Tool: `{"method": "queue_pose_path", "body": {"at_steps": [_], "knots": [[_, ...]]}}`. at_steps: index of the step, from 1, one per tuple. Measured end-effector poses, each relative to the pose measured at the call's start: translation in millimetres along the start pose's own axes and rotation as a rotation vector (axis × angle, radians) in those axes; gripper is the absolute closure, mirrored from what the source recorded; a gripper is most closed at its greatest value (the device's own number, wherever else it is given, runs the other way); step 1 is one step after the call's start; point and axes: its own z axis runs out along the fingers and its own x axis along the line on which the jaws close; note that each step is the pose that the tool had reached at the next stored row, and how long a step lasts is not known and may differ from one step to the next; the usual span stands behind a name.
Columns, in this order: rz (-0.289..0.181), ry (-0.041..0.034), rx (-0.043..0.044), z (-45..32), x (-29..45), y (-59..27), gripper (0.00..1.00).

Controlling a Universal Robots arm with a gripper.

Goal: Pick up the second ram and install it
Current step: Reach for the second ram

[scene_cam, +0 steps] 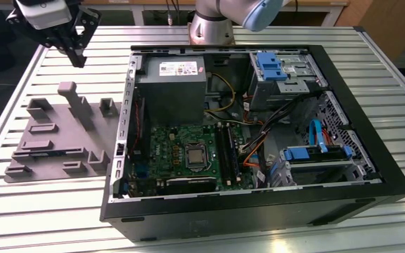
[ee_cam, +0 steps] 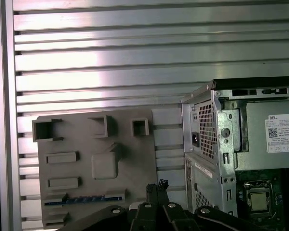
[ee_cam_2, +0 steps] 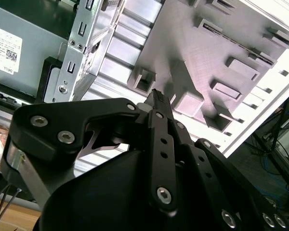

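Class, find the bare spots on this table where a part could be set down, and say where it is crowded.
Bare table slats lie below the grey fixture in the exterior view, and above it. Crowded: inside the computer case, around the cables.

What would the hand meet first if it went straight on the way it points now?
Most likely the gray holder plate: the hand points down toward it, close to its tall post. Depth is unclear, so it could touch the post first.
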Motion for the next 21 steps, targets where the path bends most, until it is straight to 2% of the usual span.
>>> {"method": "queue_pose_path", "body": {"at_steps": [21], "knots": [[0.0, 0.0002, 0.0002, 1.5, 6.7, -0.6, 0.89]]}}
